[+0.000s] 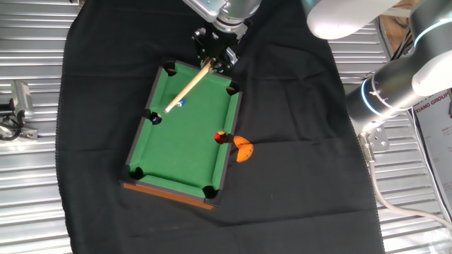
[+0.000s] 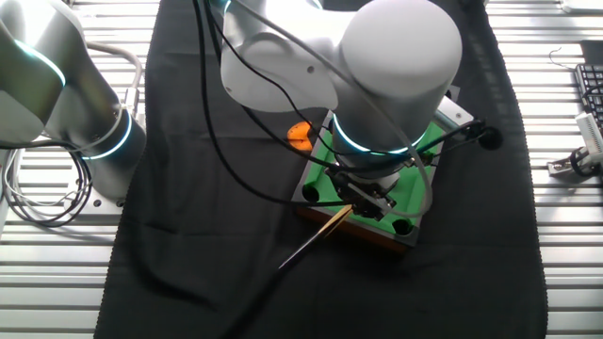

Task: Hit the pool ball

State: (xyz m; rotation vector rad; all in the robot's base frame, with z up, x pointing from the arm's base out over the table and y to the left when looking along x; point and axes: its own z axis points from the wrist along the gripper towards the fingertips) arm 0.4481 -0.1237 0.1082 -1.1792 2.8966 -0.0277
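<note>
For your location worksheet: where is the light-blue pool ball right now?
In one fixed view, the pool ball sits on the toy pool table, beside the cue stick's shaft, a little back from the tip, near the navy ball.

in the other fixed view the arm's large white joint covers most of the toy pool table, so only a strip of green felt and the near wooden rail show, and the pool ball cannot be seen there at all. the tool is in shadow under that joint; how its jaws stand around the cue stick is not clear. in one fixed view the arm is cut off by the top edge above the tool, and the pool ball is small but plain to see on the green felt, with the cue stick's shaft right beside it; contact cannot be told. the orange piece is beside the toy pool table's rail.
</note>
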